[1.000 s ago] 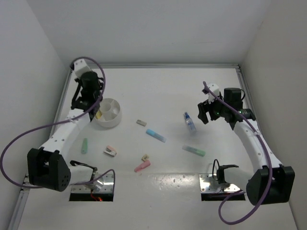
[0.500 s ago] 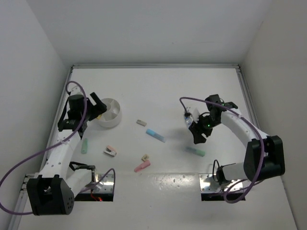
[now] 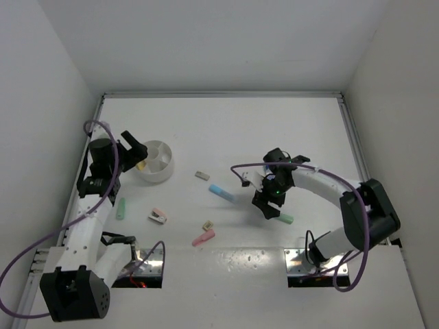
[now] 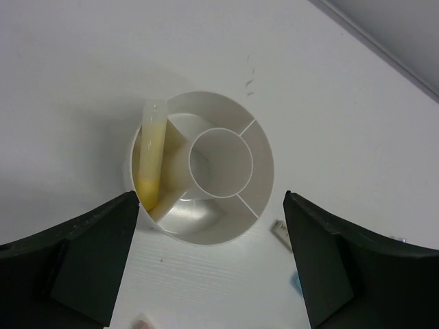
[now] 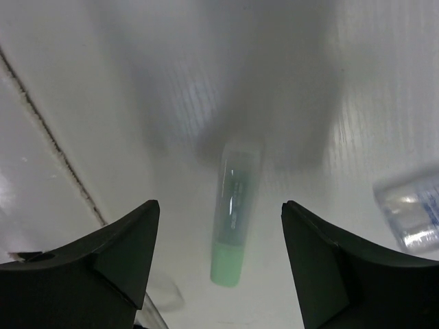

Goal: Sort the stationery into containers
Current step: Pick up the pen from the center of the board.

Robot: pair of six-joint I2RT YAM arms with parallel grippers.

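Note:
The white divided bowl [image 3: 163,175] stands at the left, and a yellow highlighter [image 4: 151,161] leans in its left compartment [image 4: 206,236]. My left gripper [image 3: 137,149] hangs open just left of and above the bowl [image 4: 210,194], with nothing held. My right gripper [image 3: 269,205] is open low over a green highlighter [image 5: 236,219] that lies flat between its fingers, untouched [image 3: 280,217]. The clear bottle [image 5: 411,212] lies just beside it. A light-blue highlighter [image 3: 222,192], a pink highlighter [image 3: 203,238], a second green stick [image 3: 121,208], a pink-white stapler piece [image 3: 158,216] and tan blocks [image 3: 202,175] [image 3: 206,225] lie loose.
White walls close the table on the left, back and right. Two metal base plates [image 3: 140,259] [image 3: 302,264] sit at the near edge. A seam in the tabletop [image 5: 48,130] runs on the near side of the right gripper.
My left gripper opened and moved lower and toward the near side. My right arm swung left and down from the bottle to over the green highlighter.

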